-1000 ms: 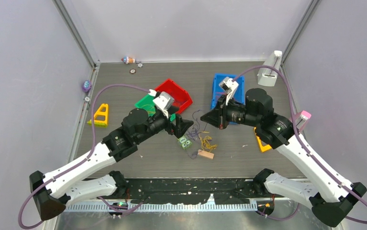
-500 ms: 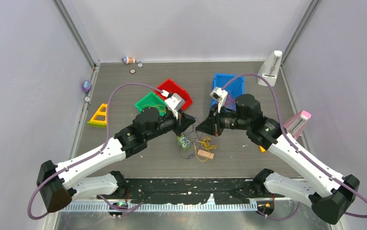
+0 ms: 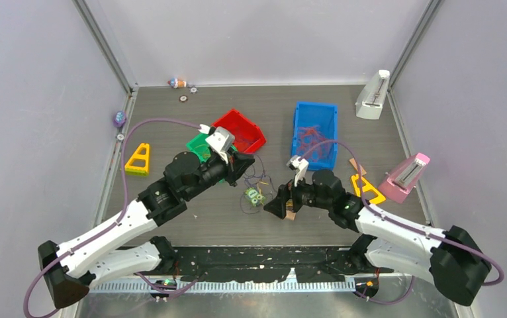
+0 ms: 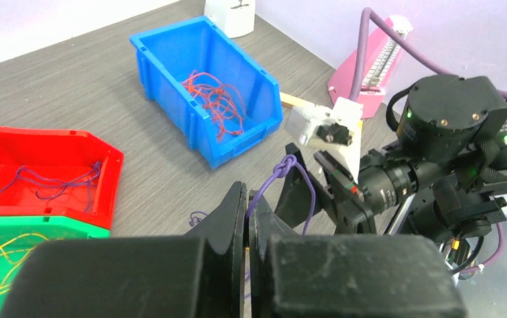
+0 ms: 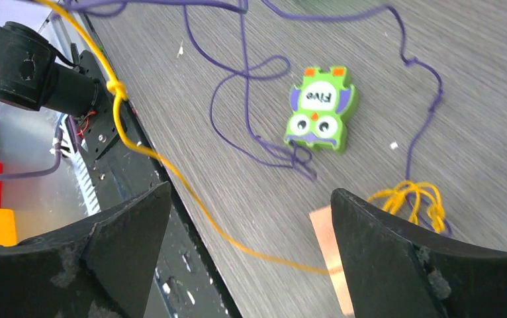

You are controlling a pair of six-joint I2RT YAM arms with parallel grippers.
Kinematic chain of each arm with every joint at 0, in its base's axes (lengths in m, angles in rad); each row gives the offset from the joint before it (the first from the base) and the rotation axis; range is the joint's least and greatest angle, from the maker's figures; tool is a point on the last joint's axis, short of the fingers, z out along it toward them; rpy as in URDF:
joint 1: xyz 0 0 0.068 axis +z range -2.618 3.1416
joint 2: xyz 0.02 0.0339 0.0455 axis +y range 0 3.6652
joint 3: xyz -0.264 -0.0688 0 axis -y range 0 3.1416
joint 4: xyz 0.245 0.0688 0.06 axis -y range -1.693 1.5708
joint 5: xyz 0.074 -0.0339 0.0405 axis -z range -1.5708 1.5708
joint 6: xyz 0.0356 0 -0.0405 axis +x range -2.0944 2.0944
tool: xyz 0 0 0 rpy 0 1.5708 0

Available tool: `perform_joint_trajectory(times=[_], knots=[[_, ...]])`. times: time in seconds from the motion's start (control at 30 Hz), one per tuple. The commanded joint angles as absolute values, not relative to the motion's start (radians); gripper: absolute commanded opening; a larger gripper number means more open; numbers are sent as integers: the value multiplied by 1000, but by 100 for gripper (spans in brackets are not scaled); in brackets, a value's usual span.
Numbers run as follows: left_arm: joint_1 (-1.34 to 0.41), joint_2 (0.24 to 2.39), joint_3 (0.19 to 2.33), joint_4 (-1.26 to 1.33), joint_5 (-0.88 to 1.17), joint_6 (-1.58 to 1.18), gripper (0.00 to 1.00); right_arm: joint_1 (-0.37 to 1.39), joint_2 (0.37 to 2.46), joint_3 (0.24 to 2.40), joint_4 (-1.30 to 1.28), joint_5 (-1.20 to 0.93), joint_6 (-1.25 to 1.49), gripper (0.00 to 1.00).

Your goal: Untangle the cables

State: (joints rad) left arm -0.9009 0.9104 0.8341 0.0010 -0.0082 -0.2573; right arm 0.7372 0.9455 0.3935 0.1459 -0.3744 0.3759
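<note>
purple cables point(image 4: 288, 165), yellow cables point(image 5: 115, 88), green owl tile point(image 5: 318, 109), maybe tan block point(image 5: 323, 238)

Robotics lab: pale-walled enclosure point(image 3: 257, 40) around two arms point(image 3: 138, 212).

— What do we see around the desk point(image 3: 264, 106)?
— We see a grey top with a wood grain running across it. Three plain, pale lilac-grey walls close it in: the back wall point(image 3: 257, 40), the left wall point(image 3: 32, 119) and the right wall point(image 3: 476, 99).
— And where the walls meet?
— We make out a metal post in each far corner, the left post point(image 3: 102, 43) and the right post point(image 3: 413, 40). Both lean outward in our view from above.
— The near edge?
— There we find a black strip point(image 3: 257, 255) flecked with white, then a toothed rail point(image 3: 237, 285), then a shiny metal sheet point(image 3: 271, 306).
— The light?
— We find it soft and even, with only faint shadows on the desk.
</note>
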Motion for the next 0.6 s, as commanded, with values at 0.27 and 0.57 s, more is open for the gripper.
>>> perform_joint_trajectory(times=[0.27, 0.57], knots=[[-866, 877, 1019, -195, -216, -269, 0, 931, 1203, 499, 343, -67, 317, 43], [-615, 808, 1127, -439, -348, -322, 0, 832, 890, 360, 39, 356, 550, 5]])
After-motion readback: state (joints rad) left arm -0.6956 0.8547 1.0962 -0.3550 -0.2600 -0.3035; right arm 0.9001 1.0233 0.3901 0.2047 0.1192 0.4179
